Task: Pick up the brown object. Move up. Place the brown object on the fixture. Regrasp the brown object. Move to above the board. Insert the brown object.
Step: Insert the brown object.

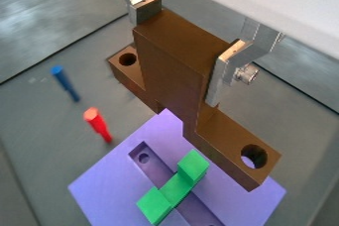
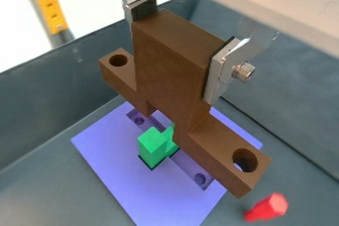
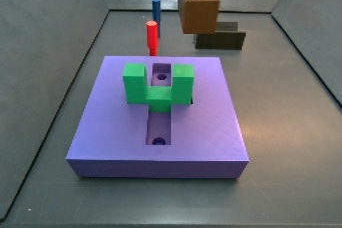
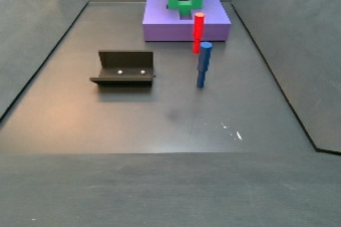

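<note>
My gripper (image 1: 185,42) is shut on the brown object (image 1: 172,66), a T-shaped block with a round hole at each end of its crossbar. The fingers clamp its upright stem, as both wrist views show (image 2: 185,42). The block (image 2: 172,76) hangs above the purple board (image 2: 117,156), clear of it. In a side view only the block (image 3: 199,4) shows, at the top edge, beyond the board's far end (image 3: 120,122). The fixture (image 4: 123,69) stands empty on the floor and also shows in a side view (image 3: 222,38).
A green U-shaped piece (image 3: 154,84) sits in the board's slot (image 2: 157,146). A red peg (image 4: 198,32) and a blue peg (image 4: 204,67) stand on the floor beside the board (image 4: 167,27). Grey walls ring the floor.
</note>
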